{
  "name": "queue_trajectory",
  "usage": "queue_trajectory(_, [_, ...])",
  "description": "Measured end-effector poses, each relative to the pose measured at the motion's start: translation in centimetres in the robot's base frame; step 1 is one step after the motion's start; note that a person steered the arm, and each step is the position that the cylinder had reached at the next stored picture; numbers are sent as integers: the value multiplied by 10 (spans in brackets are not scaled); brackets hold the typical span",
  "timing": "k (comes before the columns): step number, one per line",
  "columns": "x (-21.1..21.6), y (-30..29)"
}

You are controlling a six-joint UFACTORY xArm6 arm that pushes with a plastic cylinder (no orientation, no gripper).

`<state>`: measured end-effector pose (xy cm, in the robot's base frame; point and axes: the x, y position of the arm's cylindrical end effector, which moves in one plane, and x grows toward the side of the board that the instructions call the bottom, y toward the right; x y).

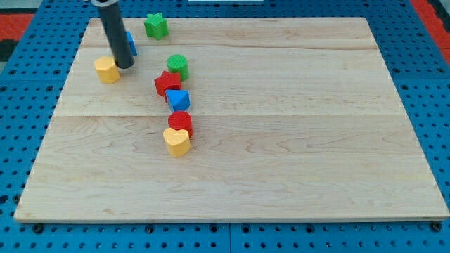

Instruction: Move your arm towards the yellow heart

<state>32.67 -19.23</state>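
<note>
Wooden board [281,140] carries all the blocks. The yellow heart [177,141] lies near the view's bottom of a short column, touching the red cylinder [181,122] above it; then come the blue triangle [178,99], the red star [166,82] and the green cylinder [177,65]. My tip [124,65] (a plain rod, with no pincer to open or close) stands far left, just beside a yellow hexagon [107,69], well apart from the heart. A blue block [131,43] is partly hidden behind the rod; a green star [156,25] lies far.

Eight blocks counted on the board [295,140]. Two yellow: a heart [177,141] and a second piece [107,70] near the top-left corner. Two red [167,83] [180,123], two green [156,26] [177,66], two blue [178,99] [131,43]; total eight.
</note>
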Motion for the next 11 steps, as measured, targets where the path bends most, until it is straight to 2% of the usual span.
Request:
queue_trajectory(1, [42,21])
queue_trajectory(2, [110,25])
queue_trajectory(3, [199,29])
queue_trajectory(4, [242,74])
queue_trajectory(5, [239,146])
queue_trajectory(6, [223,157])
queue_trajectory(8, [220,86])
queue_trajectory(9, [238,133])
queue_trajectory(10, [214,173])
queue_trajectory(11, [200,148])
